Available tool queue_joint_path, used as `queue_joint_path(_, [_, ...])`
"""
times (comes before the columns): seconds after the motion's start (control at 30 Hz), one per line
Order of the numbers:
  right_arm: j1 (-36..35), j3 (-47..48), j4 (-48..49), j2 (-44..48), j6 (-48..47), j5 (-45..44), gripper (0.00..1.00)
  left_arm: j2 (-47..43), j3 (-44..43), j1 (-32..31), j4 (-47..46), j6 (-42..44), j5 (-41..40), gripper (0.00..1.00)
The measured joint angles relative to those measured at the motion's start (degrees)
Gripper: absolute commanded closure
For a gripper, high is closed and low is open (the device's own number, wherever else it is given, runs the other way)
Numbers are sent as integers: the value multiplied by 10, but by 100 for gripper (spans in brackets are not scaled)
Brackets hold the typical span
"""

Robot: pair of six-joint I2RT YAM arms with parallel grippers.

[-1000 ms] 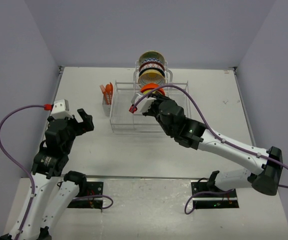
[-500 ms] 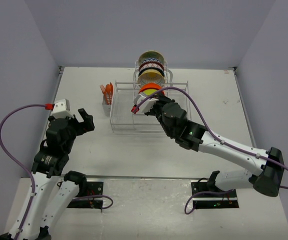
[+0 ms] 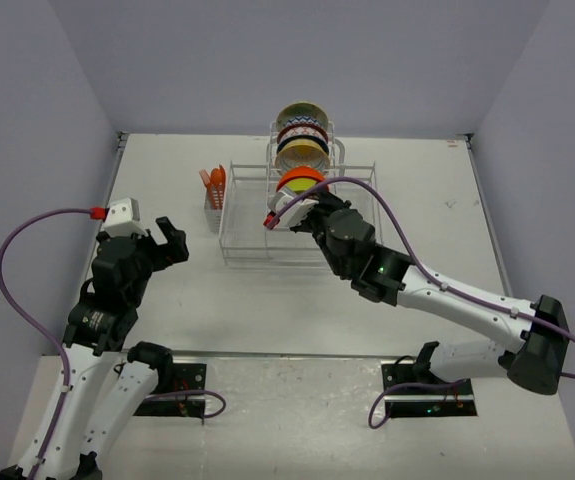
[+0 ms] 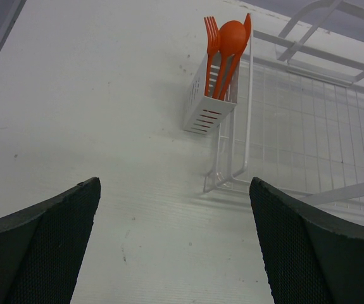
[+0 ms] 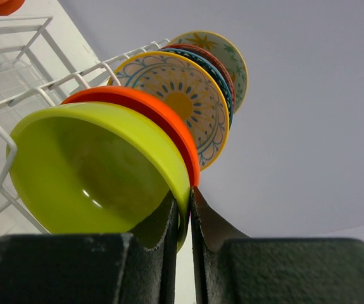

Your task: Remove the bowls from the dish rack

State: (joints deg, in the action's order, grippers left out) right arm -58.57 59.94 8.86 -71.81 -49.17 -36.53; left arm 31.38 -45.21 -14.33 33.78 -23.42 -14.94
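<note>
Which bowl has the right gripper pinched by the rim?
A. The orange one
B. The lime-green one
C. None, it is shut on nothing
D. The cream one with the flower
B: in the right wrist view the right gripper is shut on the rim of the lime-green bowl, the nearest bowl in the row, with the orange bowl just behind it.

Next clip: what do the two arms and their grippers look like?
The left arm and right arm are white links with black joints. Purple cables with red connectors loop along both. The left gripper and right gripper are black, with textured finger pads.
</note>
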Motion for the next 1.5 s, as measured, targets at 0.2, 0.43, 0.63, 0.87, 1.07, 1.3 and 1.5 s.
queue_joint_path(0.2, [-4, -6, 12, 1, -11, -5, 100, 0, 0, 0, 0, 0, 0, 0])
queue_joint_path(0.43, [-7, -19, 33, 13, -17, -10, 100, 0, 0, 0, 0, 0, 0, 0])
queue_joint_path(0.63, [-9, -22, 42, 27, -19, -13, 100, 1, 0, 0, 0, 0, 0, 0])
queue_joint_path(0.87, [-10, -22, 44, 43, -6, -10, 100, 3, 0, 0, 0, 0, 0, 0])
queue_joint_path(1.07, [-13, -22, 31, 89, 19, 4, 100, 3, 0, 0, 0, 0, 0, 0])
queue_joint_path(1.3, [-14, -22, 12, 111, 45, 16, 100, 3, 0, 0, 0, 0, 0, 0])
queue_joint_path(1.5, [28, -6, -39, 134, 123, 42, 100, 3, 0, 0, 0, 0, 0, 0])
